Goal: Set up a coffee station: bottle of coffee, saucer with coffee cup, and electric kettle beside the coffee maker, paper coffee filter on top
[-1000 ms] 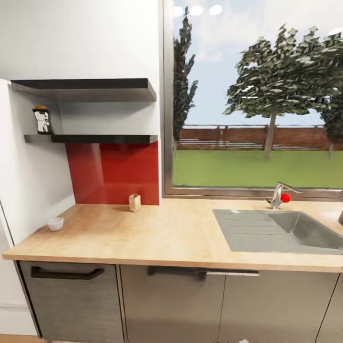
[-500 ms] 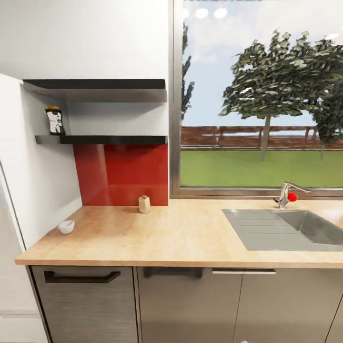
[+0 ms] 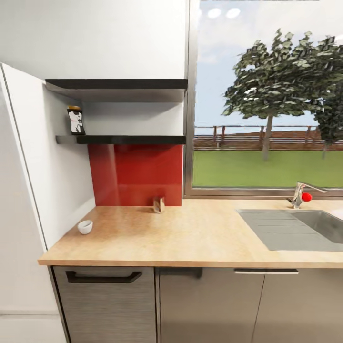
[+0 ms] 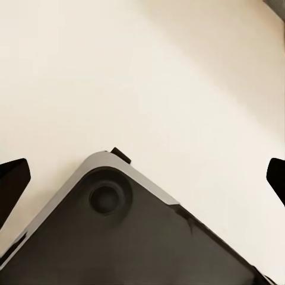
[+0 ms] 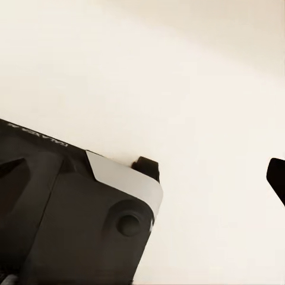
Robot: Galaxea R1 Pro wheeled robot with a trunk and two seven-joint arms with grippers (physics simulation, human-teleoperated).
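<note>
now the head view looks at the kitchen countertop (image 3: 190, 238), a long light wood-look top over dark grey cabinet fronts (image 3: 209, 305). the bottle of coffee (image 3: 75, 120) stands upright at the left end of the lower black shelf (image 3: 124, 139), close to the white side panel, well above the counter. on the counter, near its left edge and beside the white panel, sits a small white bowl-like cup (image 3: 85, 226); i cannot tell if it has a handle. a small tan box-like thing (image 3: 159, 205) stands at the foot of the red backsplash (image 3: 138, 174). at the right the steel sink (image 3: 295, 231) is set in the top, with a tap (image 3: 301, 193) behind it.

in each wrist view, dark fingertips show at the two opposite edges, so the left gripper (image 4: 142, 178) and the right gripper (image 5: 142, 172) stand wide apart and hold nothing, over a pale floor.
</note>
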